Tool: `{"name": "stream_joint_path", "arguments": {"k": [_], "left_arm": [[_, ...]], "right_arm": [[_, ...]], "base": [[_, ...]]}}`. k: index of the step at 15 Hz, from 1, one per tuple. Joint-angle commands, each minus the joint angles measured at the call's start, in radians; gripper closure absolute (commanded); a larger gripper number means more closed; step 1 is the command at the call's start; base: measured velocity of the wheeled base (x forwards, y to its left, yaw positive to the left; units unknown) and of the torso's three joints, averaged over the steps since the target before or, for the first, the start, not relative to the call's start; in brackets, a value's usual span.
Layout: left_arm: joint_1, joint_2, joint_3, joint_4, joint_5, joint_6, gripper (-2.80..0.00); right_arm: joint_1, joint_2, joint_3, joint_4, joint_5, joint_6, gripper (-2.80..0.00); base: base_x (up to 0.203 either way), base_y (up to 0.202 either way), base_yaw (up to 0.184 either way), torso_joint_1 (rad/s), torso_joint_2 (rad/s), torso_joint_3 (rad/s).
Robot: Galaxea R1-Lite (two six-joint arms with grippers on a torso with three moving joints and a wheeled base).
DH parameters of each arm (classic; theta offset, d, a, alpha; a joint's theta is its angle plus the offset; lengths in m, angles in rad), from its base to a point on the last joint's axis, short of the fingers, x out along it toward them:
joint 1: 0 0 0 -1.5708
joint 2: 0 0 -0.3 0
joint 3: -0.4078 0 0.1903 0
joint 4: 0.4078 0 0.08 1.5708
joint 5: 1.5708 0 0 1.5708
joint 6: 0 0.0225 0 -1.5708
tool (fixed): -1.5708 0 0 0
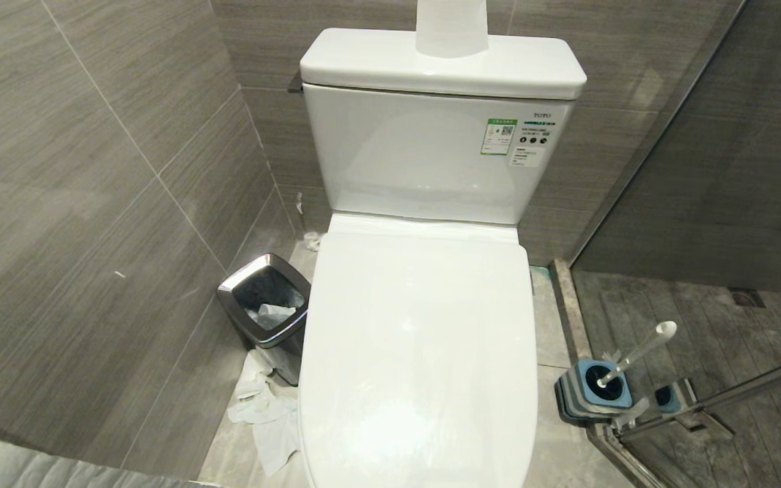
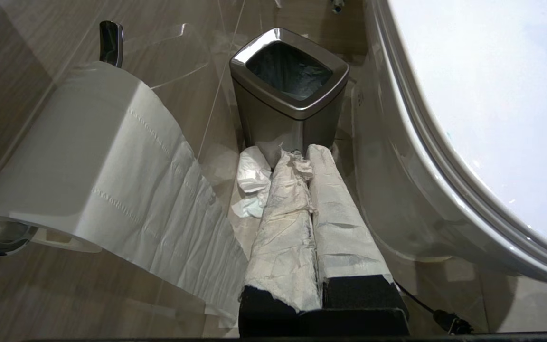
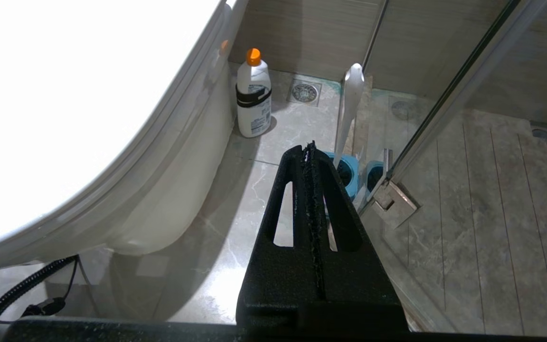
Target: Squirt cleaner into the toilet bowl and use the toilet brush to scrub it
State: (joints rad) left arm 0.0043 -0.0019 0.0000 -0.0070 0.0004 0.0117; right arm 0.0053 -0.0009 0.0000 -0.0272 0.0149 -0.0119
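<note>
While the toilet bowl's lid point(image 1: 417, 352) lies down and both grippers point(image 2: 309, 156) point(image 3: 309, 147) hang pinched together, squirted cleaner would land on that lid.

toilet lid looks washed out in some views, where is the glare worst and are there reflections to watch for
Right wrist view: the toilet lid is blown out to plain white, no surface detail. Left wrist view: it is bright, but its rim edge still reads. Head view: only soft sheen patches on the lid; the glass shower door mirrors the blue brush holder, so a second one appears behind it.
</note>
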Motion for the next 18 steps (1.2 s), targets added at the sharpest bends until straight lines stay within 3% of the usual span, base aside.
{"name": "stream_joint_path", "arguments": {"k": [1,18], "left_arm": [[0.000,0.002,0.008,-0.001,0.003,-0.004,0.00],[0.000,0.002,0.008,-0.001,0.003,-0.004,0.00]], "right_arm": [[0.000,-0.001,0.012,0.000,0.000,0.000,0.00],[0.000,-0.001,0.012,0.000,0.000,0.000,0.00]], "base": [[0.000,0.000,0.000,0.000,0.00,0.000],[0.000,0.000,0.000,0.000,0.00,0.000]]}}
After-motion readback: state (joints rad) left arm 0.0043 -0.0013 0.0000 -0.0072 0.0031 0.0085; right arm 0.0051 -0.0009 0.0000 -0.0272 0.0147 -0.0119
